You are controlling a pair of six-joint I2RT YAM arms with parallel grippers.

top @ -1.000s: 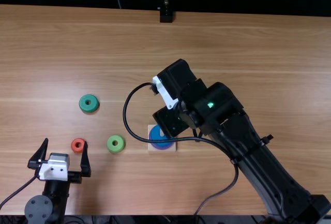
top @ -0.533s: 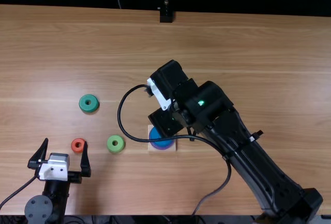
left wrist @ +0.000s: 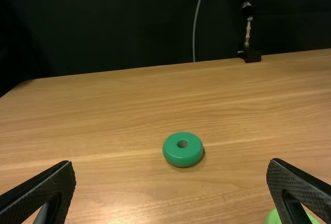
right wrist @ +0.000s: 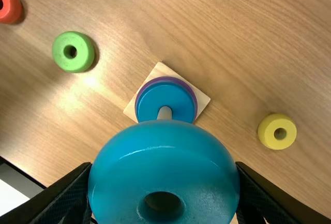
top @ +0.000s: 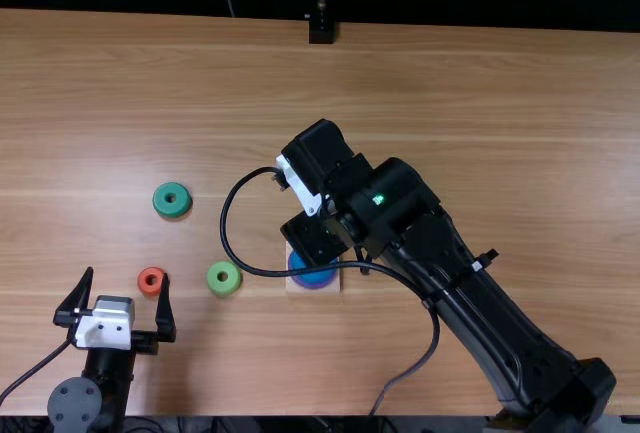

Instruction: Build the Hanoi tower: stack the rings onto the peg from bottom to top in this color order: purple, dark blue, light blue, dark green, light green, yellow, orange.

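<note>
Your right arm [top: 450, 263] has just swung leftward in the top view, its fingers [right wrist: 66, 194] clamped on the light blue ring [right wrist: 163, 169]. You're nearly lined up, I'd say: the peg [right wrist: 164, 113] already wears purple [right wrist: 166, 79] and dark blue [right wrist: 168, 98]. Left fingers [left wrist: 49, 185] stand apart.

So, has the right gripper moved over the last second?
Yes, in the top view the right gripper shifted left, nearer the dark green ring, which stayed put.
</note>
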